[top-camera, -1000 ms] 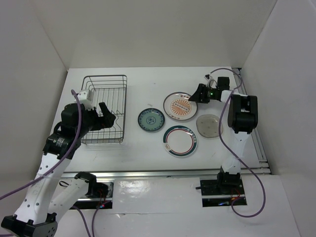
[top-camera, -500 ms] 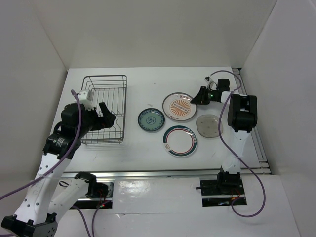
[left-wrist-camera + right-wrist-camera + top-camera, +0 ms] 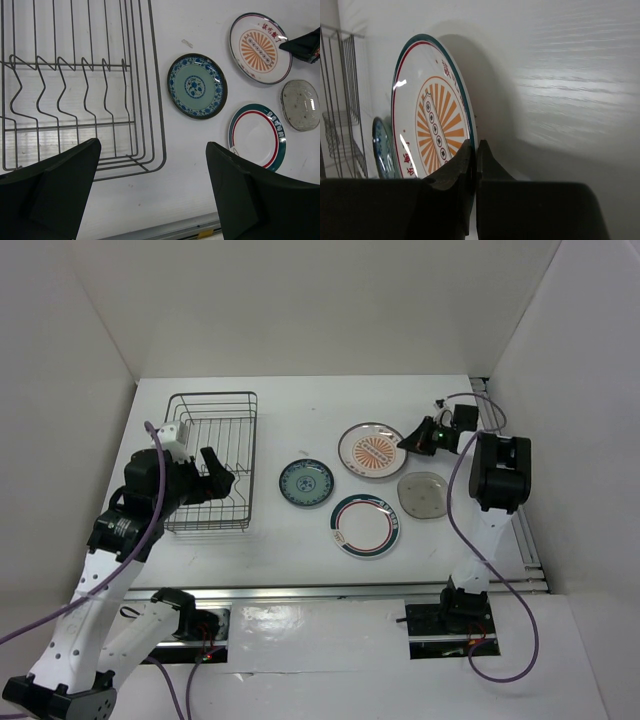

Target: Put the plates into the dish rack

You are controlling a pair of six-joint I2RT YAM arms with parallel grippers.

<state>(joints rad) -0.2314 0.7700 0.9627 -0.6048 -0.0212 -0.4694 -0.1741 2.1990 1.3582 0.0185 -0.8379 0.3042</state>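
My right gripper [image 3: 408, 440] [image 3: 475, 145] is shut on the right rim of the white plate with the orange sunburst [image 3: 372, 451] [image 3: 430, 115] [image 3: 260, 47]. The teal-patterned plate [image 3: 306, 483] [image 3: 197, 86], the plate with the green-and-red rim [image 3: 366, 525] [image 3: 257, 136] and the small glass plate [image 3: 424, 494] [image 3: 300, 105] lie flat on the table. The dark wire dish rack [image 3: 250, 460] [image 3: 158, 100] stands at the left with nothing in it. My left gripper [image 3: 215, 480] [image 3: 152, 145] hangs wide open and holds nothing, over the rack's middle, toward its right side.
White walls close in the table on the left, back and right. A metal rail [image 3: 350, 590] runs along the near edge. The right arm's cable [image 3: 455, 510] loops over the table by the glass plate.
The right gripper has closed on the sunburst plate's rim and drawn back to the right, taking the plate a little that way. The left arm has not moved.
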